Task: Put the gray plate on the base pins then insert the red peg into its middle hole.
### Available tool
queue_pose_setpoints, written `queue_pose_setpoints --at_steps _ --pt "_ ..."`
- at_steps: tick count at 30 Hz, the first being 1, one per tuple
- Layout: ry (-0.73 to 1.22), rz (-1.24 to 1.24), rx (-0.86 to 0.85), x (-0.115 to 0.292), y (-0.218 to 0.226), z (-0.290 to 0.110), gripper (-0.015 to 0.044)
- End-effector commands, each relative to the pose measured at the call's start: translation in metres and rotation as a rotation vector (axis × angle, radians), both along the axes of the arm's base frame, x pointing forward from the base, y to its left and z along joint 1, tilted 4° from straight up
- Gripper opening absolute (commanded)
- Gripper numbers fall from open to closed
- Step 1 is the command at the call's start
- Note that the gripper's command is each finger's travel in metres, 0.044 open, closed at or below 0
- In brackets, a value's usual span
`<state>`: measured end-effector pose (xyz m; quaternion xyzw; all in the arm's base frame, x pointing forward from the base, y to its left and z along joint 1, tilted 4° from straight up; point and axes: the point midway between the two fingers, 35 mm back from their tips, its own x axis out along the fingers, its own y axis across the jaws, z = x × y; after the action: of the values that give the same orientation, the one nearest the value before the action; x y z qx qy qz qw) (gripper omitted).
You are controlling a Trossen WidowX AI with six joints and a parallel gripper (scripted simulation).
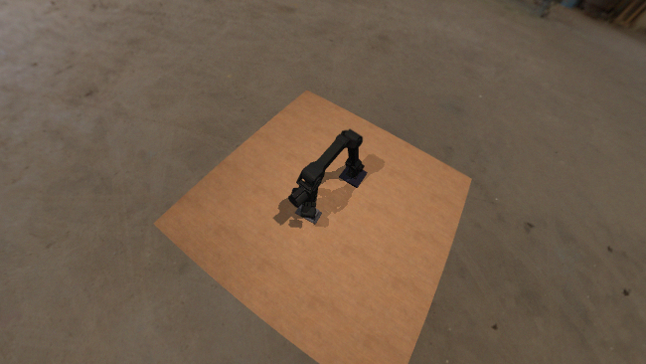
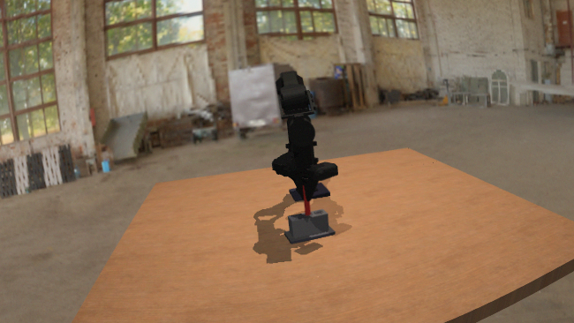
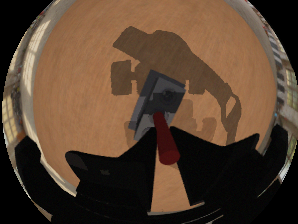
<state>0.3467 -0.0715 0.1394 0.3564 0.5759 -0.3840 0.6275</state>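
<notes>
The gray plate (image 2: 309, 222) (image 3: 158, 98) (image 1: 317, 212) lies on the dark base (image 2: 293, 238) in the middle of the wooden table. My gripper (image 2: 305, 191) (image 3: 162, 131) (image 1: 304, 203) hangs right above it and is shut on the red peg (image 2: 305, 204) (image 3: 164, 137). The peg hangs nearly upright, and its lower tip is at the top of the plate, about at its middle. I cannot tell how far the tip is in the hole. The base's pins are hidden.
The arm's own dark mount (image 2: 324, 191) (image 1: 354, 176) stands just behind the base. The wooden table (image 2: 397, 229) (image 1: 348, 278) has edges all round, with concrete floor beyond.
</notes>
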Motion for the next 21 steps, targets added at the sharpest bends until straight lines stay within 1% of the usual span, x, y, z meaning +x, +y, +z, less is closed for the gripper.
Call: queue_pose_setpoints --at_steps 1,21 --pt "-0.001 0.000 0.000 0.0003 0.0001 0.0007 0.0000" --pt "-0.001 0.000 0.000 0.0010 0.0004 -0.0017 0.0000"
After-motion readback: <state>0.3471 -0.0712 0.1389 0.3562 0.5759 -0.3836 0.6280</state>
